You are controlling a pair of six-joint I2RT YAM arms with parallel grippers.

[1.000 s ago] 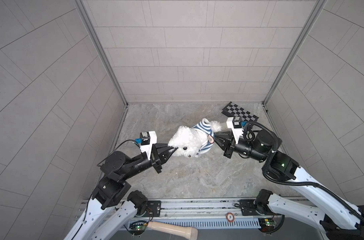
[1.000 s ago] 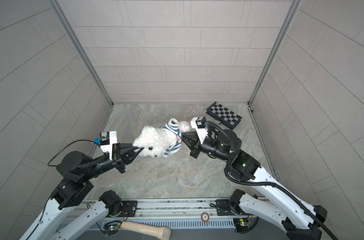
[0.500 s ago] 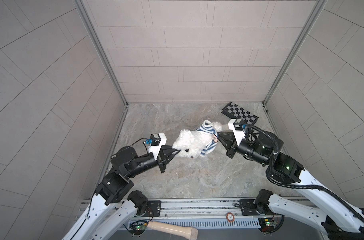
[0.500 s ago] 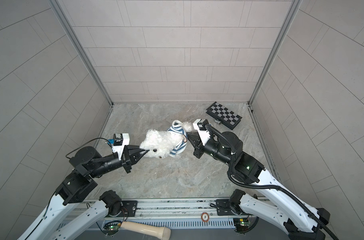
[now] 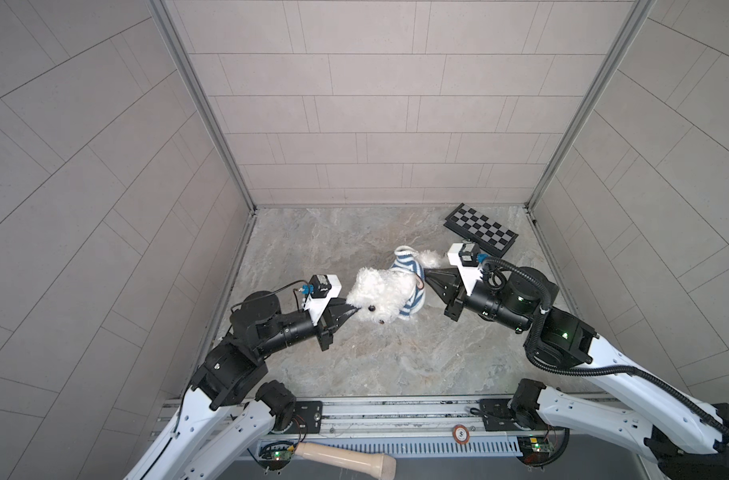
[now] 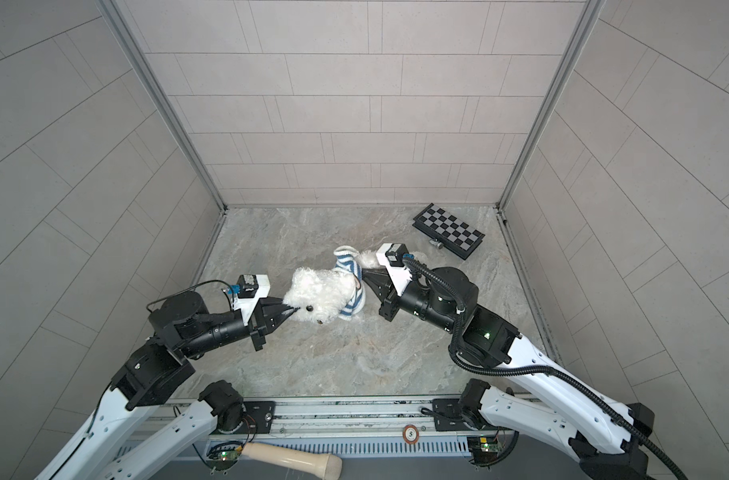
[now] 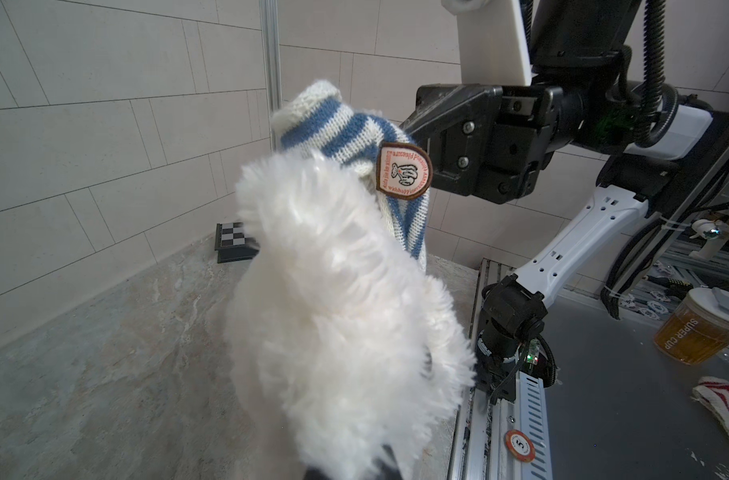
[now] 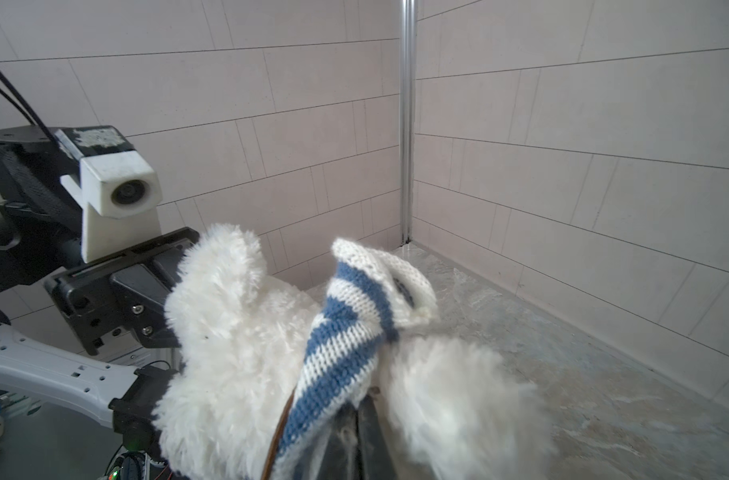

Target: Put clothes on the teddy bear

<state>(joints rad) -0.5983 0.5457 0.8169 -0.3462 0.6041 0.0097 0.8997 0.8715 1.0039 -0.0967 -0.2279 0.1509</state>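
The fluffy white teddy bear hangs between my two grippers above the marble floor, face toward the front. A blue-and-white striped shirt with a brown-edged badge is bunched over its far side. My left gripper is shut on the fur at the bear's head. In the left wrist view the fur hides most of its fingers. My right gripper is shut on the shirt's edge, beside a white limb.
A checkerboard lies at the back right by the wall. Tiled walls close the floor on three sides. A metal rail runs along the front edge, with a beige handle below it. A cup stands outside the rail.
My left arm has reached a little further right, and the bear has sunk slightly toward the front. Both grips have held.
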